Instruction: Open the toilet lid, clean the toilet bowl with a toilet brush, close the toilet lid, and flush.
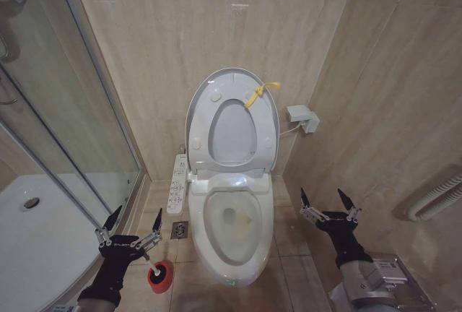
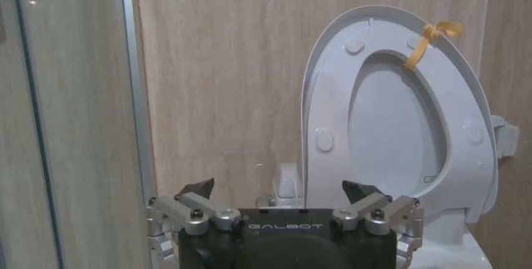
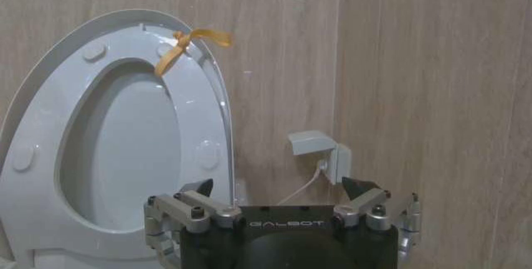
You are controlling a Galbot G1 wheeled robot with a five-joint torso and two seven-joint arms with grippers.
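Note:
The toilet lid (image 1: 232,135) stands raised against the back wall with the ring seat up in front of it, a yellow strap (image 1: 258,93) at its rim. Below lies the uncovered toilet bowl (image 1: 234,225) with a yellowish stain inside. The toilet brush (image 1: 149,262) stands in its red holder (image 1: 160,276) on the floor left of the bowl. My left gripper (image 1: 137,215) hangs open just above the brush, nothing between its fingers. My right gripper (image 1: 323,196) is open and empty right of the bowl. The wrist views show the left gripper (image 2: 278,188) and right gripper (image 3: 278,185) facing the lid (image 2: 390,132) (image 3: 124,151).
A glass shower screen (image 1: 65,110) and white shower tray (image 1: 43,232) fill the left. A control panel (image 1: 177,182) sits on the toilet's left side, with a floor drain (image 1: 180,230) below it. A wall socket box (image 1: 302,118) and a ribbed hose (image 1: 437,200) are on the right.

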